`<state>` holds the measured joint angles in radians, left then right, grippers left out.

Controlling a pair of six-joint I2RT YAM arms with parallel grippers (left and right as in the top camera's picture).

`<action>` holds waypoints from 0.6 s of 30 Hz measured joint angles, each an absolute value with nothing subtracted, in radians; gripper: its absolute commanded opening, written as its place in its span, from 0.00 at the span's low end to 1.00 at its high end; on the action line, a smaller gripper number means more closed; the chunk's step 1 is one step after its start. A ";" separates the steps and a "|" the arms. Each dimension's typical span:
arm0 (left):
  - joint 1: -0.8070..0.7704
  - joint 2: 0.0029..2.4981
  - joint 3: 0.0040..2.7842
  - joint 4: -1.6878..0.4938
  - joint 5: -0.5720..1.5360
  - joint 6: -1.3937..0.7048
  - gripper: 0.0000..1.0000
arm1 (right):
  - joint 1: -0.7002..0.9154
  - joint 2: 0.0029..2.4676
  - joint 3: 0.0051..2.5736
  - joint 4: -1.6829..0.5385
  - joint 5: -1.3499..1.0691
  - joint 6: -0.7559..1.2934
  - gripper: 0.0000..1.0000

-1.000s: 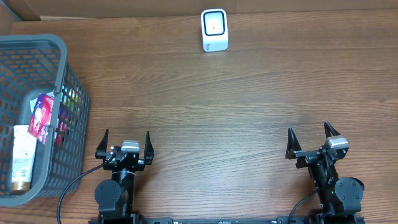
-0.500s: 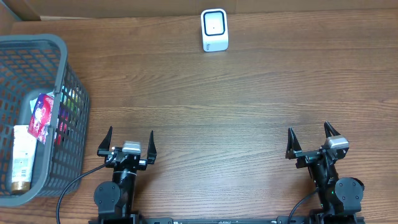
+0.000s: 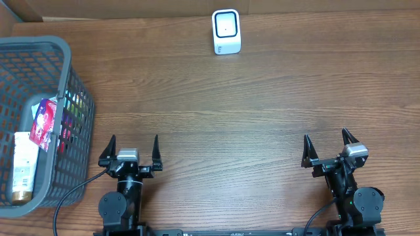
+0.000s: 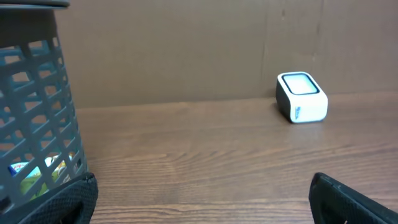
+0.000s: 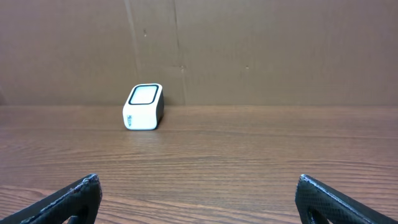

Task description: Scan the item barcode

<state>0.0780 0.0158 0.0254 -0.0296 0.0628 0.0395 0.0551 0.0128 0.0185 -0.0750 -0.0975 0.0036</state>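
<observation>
"At the near edge of the table [image 3: 230, 111], what has moved?"

"Only my left pincer [image 3: 134, 139]. It has swung a touch to my left, toward the basket [image 3: 62, 49], after a small wobble the other way. My right pincer [image 3: 325, 136] has not stirred."

"Is either one holding anything?"

"No. Both stand with fingers wide apart and nothing between them."

"Where is the item to scan?"

"In the basket, far to my left: a white tube [image 3: 25, 167] lies along its floor, a red packet [image 3: 42, 121] leans beside it, and colourful packs [image 3: 69, 118] show behind the mesh. Which one is meant I cannot tell. The scanner [image 3: 226, 31] stands at the far edge, well apart from all of them."

"So what does the shift mean?"

"I judge it the start of my left arm's reach for the basket. Nothing is picked, so the whole job lies ahead."
</observation>
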 measured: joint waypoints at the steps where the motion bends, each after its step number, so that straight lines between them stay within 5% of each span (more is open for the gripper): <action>1: 0.078 0.016 0.033 -0.035 0.062 0.030 1.00 | 0.055 0.013 0.019 -0.075 -0.098 0.004 1.00; 18: 0.078 0.016 0.128 -0.099 0.055 -0.010 1.00 | 0.055 0.013 0.037 -0.060 -0.097 0.003 1.00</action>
